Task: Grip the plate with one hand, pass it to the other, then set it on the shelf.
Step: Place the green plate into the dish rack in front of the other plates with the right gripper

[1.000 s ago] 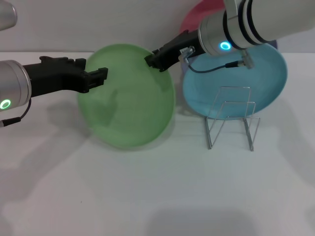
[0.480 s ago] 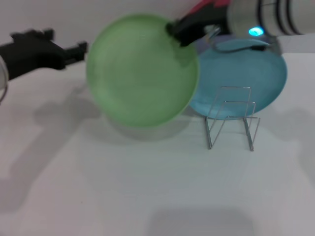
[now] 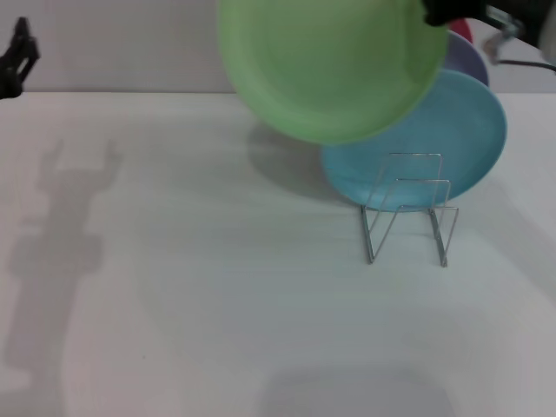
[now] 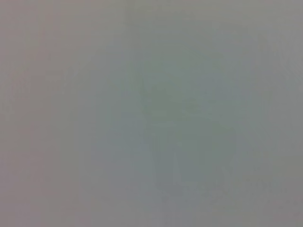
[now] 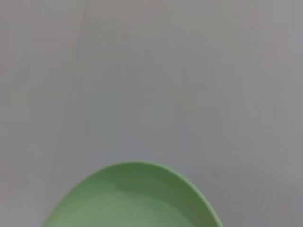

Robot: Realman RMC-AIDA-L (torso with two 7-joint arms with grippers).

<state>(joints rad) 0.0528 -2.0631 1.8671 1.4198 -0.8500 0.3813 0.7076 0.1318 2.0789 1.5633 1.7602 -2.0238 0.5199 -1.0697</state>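
Observation:
The light green plate (image 3: 334,61) hangs tilted in the air at the back, above and left of the shelf (image 3: 408,213), a small wire rack standing on the table. My right gripper (image 3: 434,14) is shut on the plate's right rim at the top right edge of the head view. The right wrist view shows only the plate's far rim (image 5: 132,198) over the table. My left gripper (image 3: 17,54) is far off at the left edge with nothing in it; its shadow on the table shows two spread prongs. The left wrist view shows nothing but blank surface.
A turquoise-blue plate (image 3: 443,143) lies right behind the shelf. A lavender plate (image 3: 470,57) and a red one (image 3: 461,30) peek out behind it. The white table (image 3: 217,304) stretches wide in front and to the left.
The right gripper has carried the green plate up and to the right, toward the space above the shelf. The left gripper has pulled back to the left edge of the view.

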